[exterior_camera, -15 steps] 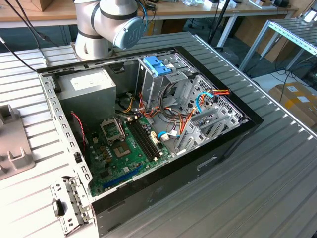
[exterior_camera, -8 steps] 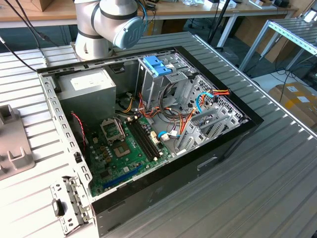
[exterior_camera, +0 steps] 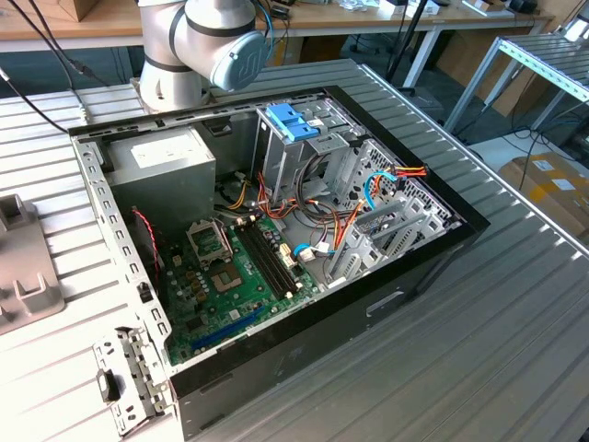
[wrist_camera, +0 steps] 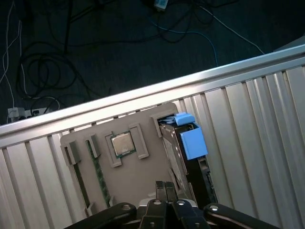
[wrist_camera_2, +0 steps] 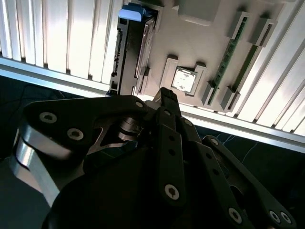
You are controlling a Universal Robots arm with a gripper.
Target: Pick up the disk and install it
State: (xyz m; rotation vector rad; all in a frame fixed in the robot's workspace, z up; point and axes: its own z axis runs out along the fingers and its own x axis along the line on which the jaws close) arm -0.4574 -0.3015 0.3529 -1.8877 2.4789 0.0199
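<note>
Over grey tray (wrist_camera: 136, 176) nr table (wrist_camera: 248, 119) edge, gripper (wrist_camera: 164, 187) pressed together, empty, beside disk (wrist_camera: 191, 143) stood on edge; bare table beyond.

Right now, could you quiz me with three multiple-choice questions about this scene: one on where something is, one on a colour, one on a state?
1. Where is the disk? A on the floor; B in the grey tray; C on a shelf.
2. Its end tab is: A red; B green; C blue.
3. The computer case is: A open; B closed; C upside down.
B, it stands in a tray slot; C, the tab shows blue; A, the motherboard lies exposed.
</note>
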